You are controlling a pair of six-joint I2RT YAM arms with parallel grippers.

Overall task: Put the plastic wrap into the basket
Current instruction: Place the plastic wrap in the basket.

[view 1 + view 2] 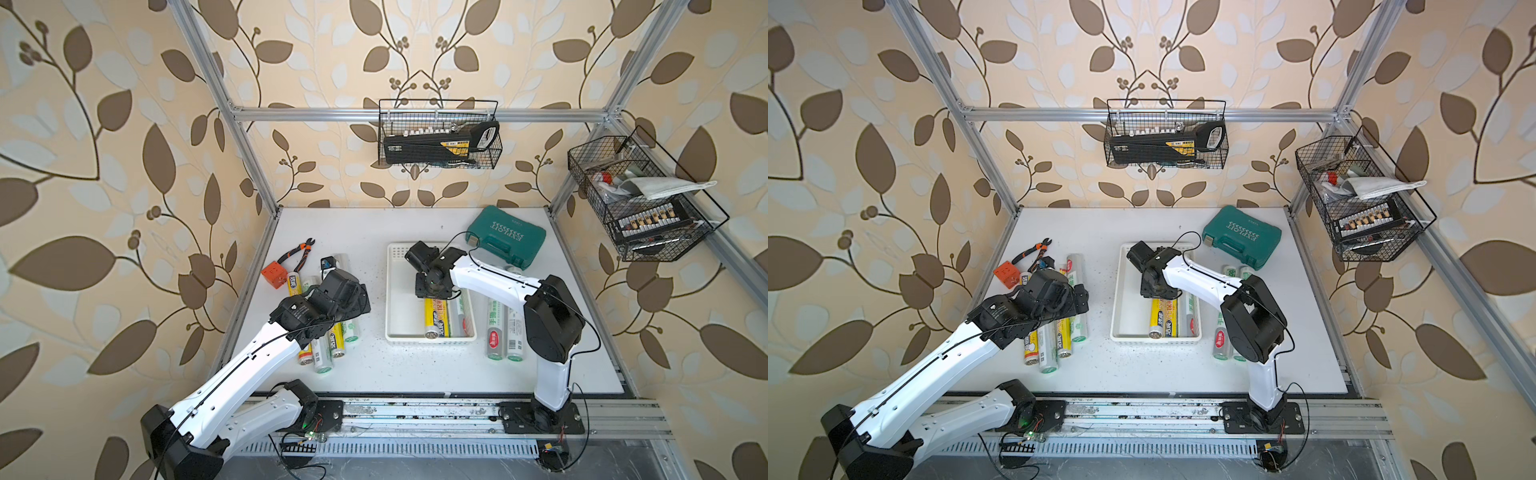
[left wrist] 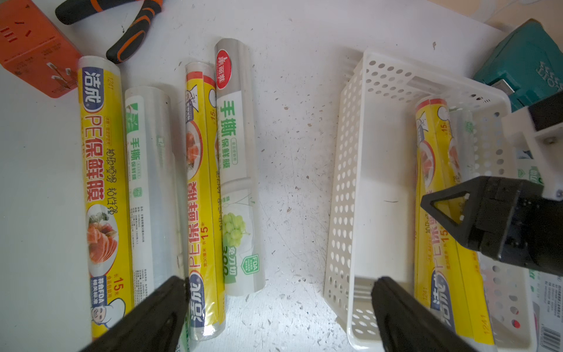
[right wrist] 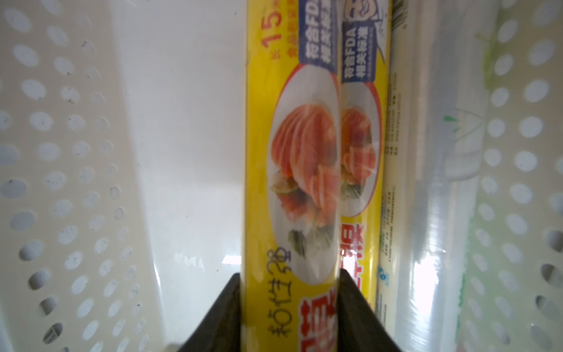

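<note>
L pincer [image 2: 278, 283] wide open; R pincer [image 3: 289, 274] clamped tight, angled down.

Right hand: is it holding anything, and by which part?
Yes: the right hand is shut on a yellow-labelled plastic wrap roll, gripping its sides near mid-length, inside the basket. The left hand is open and empty.

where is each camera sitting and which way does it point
Top views: high over the table's front edge, facing down toward the back wall; the left arm and right arm show.
Left wrist: on the left arm, looking down past the open left end effector at loose rolls and the basket.
Right wrist: low inside the basket, looking along the yellow roll the right end effector is shut on.
Shared: both wrist views show the basket and that yellow roll.
</note>
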